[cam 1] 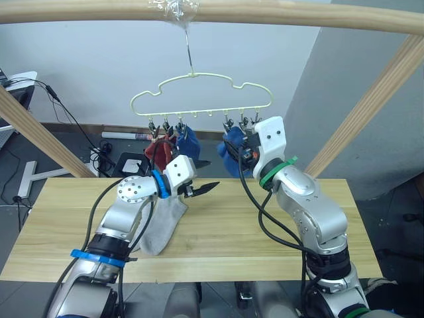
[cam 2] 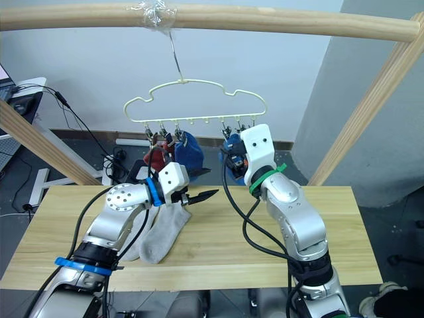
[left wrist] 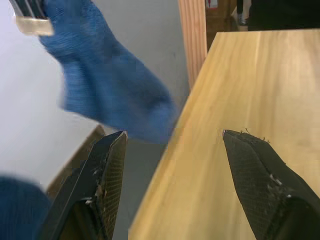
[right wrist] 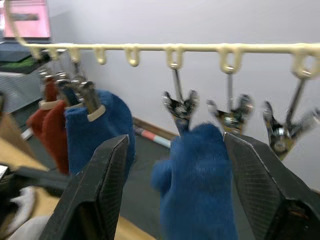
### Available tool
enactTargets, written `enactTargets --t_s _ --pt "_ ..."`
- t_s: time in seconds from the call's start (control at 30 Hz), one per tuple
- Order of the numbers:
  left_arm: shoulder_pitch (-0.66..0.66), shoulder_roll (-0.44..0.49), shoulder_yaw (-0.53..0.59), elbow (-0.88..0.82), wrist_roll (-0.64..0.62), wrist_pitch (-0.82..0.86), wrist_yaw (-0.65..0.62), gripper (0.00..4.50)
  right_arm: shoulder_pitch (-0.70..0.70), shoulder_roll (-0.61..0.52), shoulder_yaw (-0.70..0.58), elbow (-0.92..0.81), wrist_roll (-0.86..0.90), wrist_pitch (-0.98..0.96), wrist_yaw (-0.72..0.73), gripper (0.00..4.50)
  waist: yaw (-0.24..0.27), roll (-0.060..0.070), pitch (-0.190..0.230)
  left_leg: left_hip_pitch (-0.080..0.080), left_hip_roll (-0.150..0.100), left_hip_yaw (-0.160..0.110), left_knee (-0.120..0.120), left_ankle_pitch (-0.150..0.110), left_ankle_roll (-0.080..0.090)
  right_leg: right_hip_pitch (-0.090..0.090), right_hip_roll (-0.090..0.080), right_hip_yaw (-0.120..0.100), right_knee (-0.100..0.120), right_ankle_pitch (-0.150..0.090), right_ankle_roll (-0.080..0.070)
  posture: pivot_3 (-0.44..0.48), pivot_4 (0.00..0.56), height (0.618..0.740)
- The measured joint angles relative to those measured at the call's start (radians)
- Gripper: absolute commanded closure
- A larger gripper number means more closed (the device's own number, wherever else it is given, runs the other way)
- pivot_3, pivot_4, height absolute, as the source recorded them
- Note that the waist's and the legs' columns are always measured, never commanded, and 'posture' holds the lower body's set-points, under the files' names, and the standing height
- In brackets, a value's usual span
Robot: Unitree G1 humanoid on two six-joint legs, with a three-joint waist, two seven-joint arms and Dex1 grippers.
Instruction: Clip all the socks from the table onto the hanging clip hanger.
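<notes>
A: Blue knit dangles right in front of the right gripper (right wrist: 172, 165): a blue sock (right wrist: 197, 185) hangs from a clip on the clip hanger (cam 1: 199, 89), fingers spread wide to either side of it, gripping nothing. It looks like a check that the clip has bitten.

B: And the left gripper (cam 1: 202, 177) hovers over the table (cam 1: 344, 225), jaws parted and empty too. Just behind and below it lie the grey socks (cam 1: 161, 227), flat on the planks.

A: Those look like the last ones to hang. Beyond the left fingers another blue sock (cam 1: 186, 143) and a rust red sock (cam 1: 158, 152) hang clipped.

B: So, four up by the look of it, though the red pair overlaps. The free clips (right wrist: 280, 125) sit just beside the right gripper's blue sock.
</notes>
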State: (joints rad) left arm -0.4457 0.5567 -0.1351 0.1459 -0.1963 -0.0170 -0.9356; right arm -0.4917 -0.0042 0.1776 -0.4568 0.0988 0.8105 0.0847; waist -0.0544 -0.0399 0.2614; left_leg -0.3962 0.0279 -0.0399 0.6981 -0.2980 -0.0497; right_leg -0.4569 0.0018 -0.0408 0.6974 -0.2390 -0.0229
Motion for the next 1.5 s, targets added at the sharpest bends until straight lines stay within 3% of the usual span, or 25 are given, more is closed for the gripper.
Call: enactTargets --t_s 0.1,0.5,0.6,0.67,1.2,1.3,1.5 --pt "-0.006 -0.003 0.024 -0.02 -0.009 0.053 0.009 1.3 -0.01 0.026 0.0 0.023 -0.02 -0.013 -0.039 3.22 0.001 0.0 0.0 0.0 0.0 0.001 0.0 0.0 0.0 0.0 0.0 0.001 0.0 0.0 0.0 -0.064 0.243 0.692" --pt "-0.046 -0.011 0.065 -0.095 -0.076 0.193 0.023 1.3 -0.058 0.051 -0.002 0.135 -0.053 -0.036 -0.084 3.22 0.003 0.0 0.0 0.0 0.0 0.001 0.0 0.0 0.0 0.0 0.0 0.001 -0.001 0.0 0.0 -0.053 0.235 0.692" --pt "-0.051 -0.011 0.065 -0.096 -0.076 0.191 0.029 1.3 -0.072 0.061 -0.008 0.16 -0.059 -0.053 -0.091 2.68 0.004 0.0 0.0 0.0 0.0 0.001 0.0 0.0 0.0 0.0 0.0 0.001 0.0 0.0 0.0 -0.053 0.235 0.692" --pt "-0.059 -0.011 0.065 -0.095 -0.076 0.188 0.03 1.3 -0.081 0.063 -0.016 0.18 -0.067 -0.066 -0.098 2.06 0.005 0.0 0.0 0.0 0.0 0.001 0.0 0.0 0.0 0.0 0.0 0.001 0.0 0.0 0.0 -0.053 0.234 0.692" --pt "-0.08 -0.016 0.09 -0.095 -0.093 0.214 0.04 1.3 -0.149 0.064 -0.021 0.316 -0.099 -0.172 -0.109 2.06 0.005 0.0 0.0 -0.001 0.0 0.001 0.0 0.0 0.0 0.0 0.0 0.001 -0.001 0.001 -0.002 -0.048 0.237 0.692" --pt "-0.082 -0.023 0.092 -0.095 -0.095 0.23 0.047 1.3 -0.157 0.065 -0.023 0.329 -0.107 -0.191 -0.109 2.63 0.005 0.0 0.0 -0.001 0.0 0.001 0.0 0.0 0.0 0.0 0.0 0.001 -0.001 0.002 -0.004 -0.045 0.239 0.692" --pt "-0.086 -0.029 0.092 -0.104 -0.097 0.247 0.053 1.3 -0.161 0.07 -0.029 0.348 -0.115 -0.2 -0.108 2.63 0.006 0.0 0.0 -0.001 0.0 0.001 0.0 0.0 0.0 0.0 0.0 0.001 -0.001 0.002 -0.004 -0.044 0.241 0.692"
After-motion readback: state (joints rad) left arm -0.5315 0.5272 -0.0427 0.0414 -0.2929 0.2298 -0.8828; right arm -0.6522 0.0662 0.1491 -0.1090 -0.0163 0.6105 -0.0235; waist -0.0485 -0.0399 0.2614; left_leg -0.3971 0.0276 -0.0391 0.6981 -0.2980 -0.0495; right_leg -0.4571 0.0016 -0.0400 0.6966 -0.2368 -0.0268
